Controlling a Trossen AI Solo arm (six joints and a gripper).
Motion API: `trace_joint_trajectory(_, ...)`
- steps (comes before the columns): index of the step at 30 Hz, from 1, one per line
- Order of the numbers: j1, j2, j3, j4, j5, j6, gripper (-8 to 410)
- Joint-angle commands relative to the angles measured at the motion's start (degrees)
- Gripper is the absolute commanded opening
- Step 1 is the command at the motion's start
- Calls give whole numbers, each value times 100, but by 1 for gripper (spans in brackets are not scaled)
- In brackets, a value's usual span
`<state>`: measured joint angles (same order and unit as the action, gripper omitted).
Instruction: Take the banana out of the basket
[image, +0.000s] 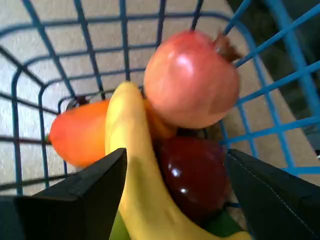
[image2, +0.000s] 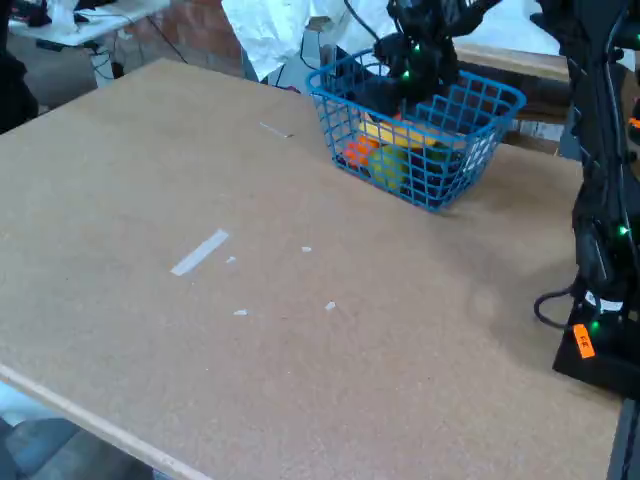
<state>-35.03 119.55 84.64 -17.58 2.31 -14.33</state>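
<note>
Black two-finger gripper (image: 175, 200) is down inside the basket, jaws spread wide, nothing clamped yet. In the wrist view the left finger (image: 80, 197) sits at lower left and the right finger at lower right; the smooth curved yellow toy banana (image: 137, 170) runs up through the gap, hugging the left finger's inner edge and looking to touch it or nearly so, well off the right finger. Long axis goes from the bottom of the wrist view, between the fingers, up and slightly left, roughly square to the closing direction, so the jaws would close across its width. The far tip points away from the wrist toward the far basket wall; the near end goes out of frame at the bottom. Sharing the gap on the right side is a glossy dark red round fruit (image: 195, 175), so my read is that closing as-is risks pinching both; a shift left would centre the banana. Beyond: a large pink-red pomegranate-like fruit (image: 190, 80) resting above, an orange rounded fruit (image: 77, 137) to the left behind the banana, a bit of green at the bottom edge. All in the blue wire-grid rectangular basket (image2: 480, 95), which the fixed view shows at the far side of the brown table (image2: 250, 330), arm reaching down into it.
</note>
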Motion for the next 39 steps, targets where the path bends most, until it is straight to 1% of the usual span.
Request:
trace_joint_trajectory(1, -2, 42, 4, -66, -42, -365, 270)
trace_joint_trajectory(7, 0, 35, 4, -236, -42, -608, 270)
trace_joint_trajectory(11, 2, 13, 4, -356, -37, -1012, 270)
trace_joint_trajectory(24, -2, 87, 4, -518, -111, -938, 270)
trace_joint_trajectory(35, -13, 332, 4, -396, -199, -791, 270)
trace_joint_trajectory(39, -15, 481, 4, -380, -236, -728, 260)
